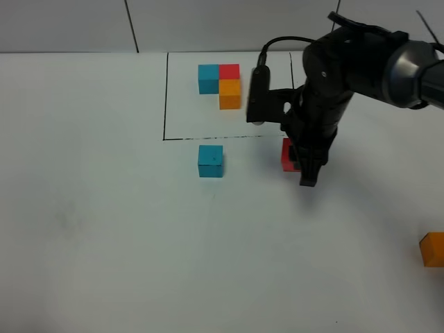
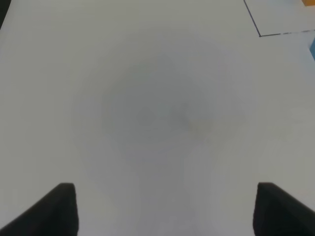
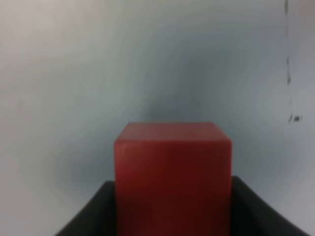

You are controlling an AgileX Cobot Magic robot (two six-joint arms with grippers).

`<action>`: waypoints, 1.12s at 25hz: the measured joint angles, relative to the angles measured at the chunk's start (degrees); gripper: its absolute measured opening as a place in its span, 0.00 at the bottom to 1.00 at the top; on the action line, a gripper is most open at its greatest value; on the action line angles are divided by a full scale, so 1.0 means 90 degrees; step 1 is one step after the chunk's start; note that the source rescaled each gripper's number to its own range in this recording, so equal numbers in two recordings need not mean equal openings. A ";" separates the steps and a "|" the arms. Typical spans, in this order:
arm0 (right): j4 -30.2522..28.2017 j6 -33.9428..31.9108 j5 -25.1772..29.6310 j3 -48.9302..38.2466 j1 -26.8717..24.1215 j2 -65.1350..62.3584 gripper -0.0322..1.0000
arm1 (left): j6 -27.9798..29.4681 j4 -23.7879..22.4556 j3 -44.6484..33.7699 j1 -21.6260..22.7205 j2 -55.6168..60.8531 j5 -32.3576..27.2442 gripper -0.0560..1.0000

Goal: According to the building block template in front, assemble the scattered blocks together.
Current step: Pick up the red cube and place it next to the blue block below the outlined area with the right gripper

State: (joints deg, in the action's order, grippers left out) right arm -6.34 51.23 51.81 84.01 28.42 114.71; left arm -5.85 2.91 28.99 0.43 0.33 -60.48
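A loose red cube (image 1: 286,154) sits clamped between the two black fingers of the right claw (image 1: 304,170), which is closed tight on its sides. The wrist view shows the cube's top and front face filling the gap between the fingers. The cube is raised off the table. From above, the claw and the dark right arm (image 1: 361,66) cover most of the cube, leaving only its left part showing.

A loose blue cube (image 1: 211,161) stands to the left of the red one, apart from it, with bare table between them. A loose orange cube (image 1: 433,249) lies well apart at the right edge of the table, cut off by the edge of the overhead view.

Beyond the blue and red cubes is the template (image 1: 220,82): a blue, a red and an orange cube joined in an L, inside a thin black outline (image 1: 166,97). The blue cube is just outside the outline's near line; the arm hides the outline's right corner.

The left claw (image 2: 166,186) hangs over bare table, fingers spread wide, holding nothing.
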 joint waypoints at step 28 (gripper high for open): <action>0.0856 0.0464 0.0527 0.2065 0.0351 0.1904 0.05 | 0.0000 0.0000 0.0000 0.0000 0.0000 0.0000 0.68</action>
State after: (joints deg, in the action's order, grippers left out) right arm 1.36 55.40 56.55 102.60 31.57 131.85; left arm -5.85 2.91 28.99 0.43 0.33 -60.48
